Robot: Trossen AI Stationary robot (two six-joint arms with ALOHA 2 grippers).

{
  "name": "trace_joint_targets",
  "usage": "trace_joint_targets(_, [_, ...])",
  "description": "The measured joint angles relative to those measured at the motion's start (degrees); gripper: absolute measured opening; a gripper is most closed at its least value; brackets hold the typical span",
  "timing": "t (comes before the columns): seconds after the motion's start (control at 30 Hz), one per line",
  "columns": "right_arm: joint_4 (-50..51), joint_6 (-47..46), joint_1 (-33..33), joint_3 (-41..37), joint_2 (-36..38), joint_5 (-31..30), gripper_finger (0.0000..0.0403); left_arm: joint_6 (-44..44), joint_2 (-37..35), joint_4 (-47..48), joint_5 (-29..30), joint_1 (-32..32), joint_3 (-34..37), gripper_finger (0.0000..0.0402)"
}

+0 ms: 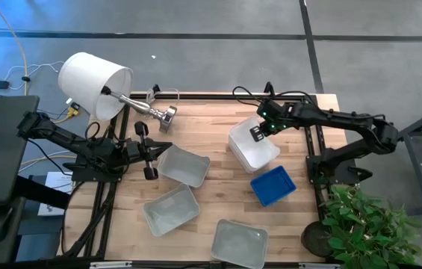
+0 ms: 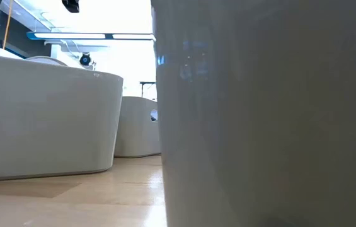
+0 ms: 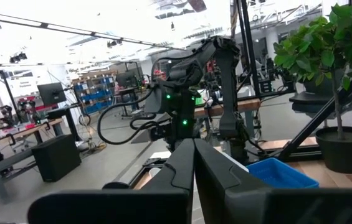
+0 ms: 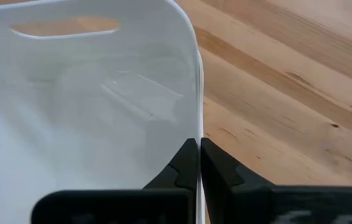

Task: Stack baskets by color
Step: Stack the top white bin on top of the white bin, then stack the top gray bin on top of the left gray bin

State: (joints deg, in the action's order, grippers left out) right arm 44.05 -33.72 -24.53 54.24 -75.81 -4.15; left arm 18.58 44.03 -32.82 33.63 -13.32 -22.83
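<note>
1. Grey basket point(image 1: 239, 243) at the table's point(image 1: 211, 119) near edge, nearest of all; it lies alone, with a second grey basket point(image 1: 170, 208) beyond it toward the left arm.
2. Blue basket point(image 1: 273, 185) beyond the near grey basket, toward the right arm, lying right beside the white one.
3. Third grey basket point(image 1: 184, 165) further in; just beside it the left gripper point(image 1: 151, 150), fingers pressed together, grasping nothing.
4. White basket point(image 1: 254, 144) just beyond the blue one, tilted; the right gripper point(image 1: 258, 133) has its fingers point(image 4: 191, 163) pinched on the basket's rim point(image 4: 195, 93).
5. Lamp point(image 1: 95, 84) lies on its side at the table's far left corner, well apart from the blue basket.
</note>
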Motion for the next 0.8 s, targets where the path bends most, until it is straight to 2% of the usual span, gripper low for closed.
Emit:
trace_joint_targets(0.3, [0.0, -0.28, 0.0, 0.0, 0.0, -0.34, 0.0001, 0.03, -0.01, 0.0, 0.0, 0.0, 0.0, 0.0])
trace_joint_targets(0.4, [0.42, -0.18, 0.0, 0.0, 0.0, -0.94, 0.0017, 0.03, 0.0, 0.0, 0.0, 0.0, 0.0, 0.0])
trace_joint_targets(0.5, [0.42, 1.42, 0.02, 0.0, 0.02, -2.29, 0.0054, 0.03, -0.01, 0.0, 0.0, 0.0, 0.0, 0.0])
trace_joint_targets(0.7, [0.47, 5.02, 0.02, 0.34, 0.47, -9.37, 0.0161, 0.05, 0.0, 0.02, 0.02, 0.0, 0.0, 0.0])
trace_joint_targets(0.8, [0.57, 7.65, 0.02, 2.05, 1.67, -9.26, 0.0206, 0.05, 0.0, 0.02, 0.02, 0.0, 0.0, 0.0])
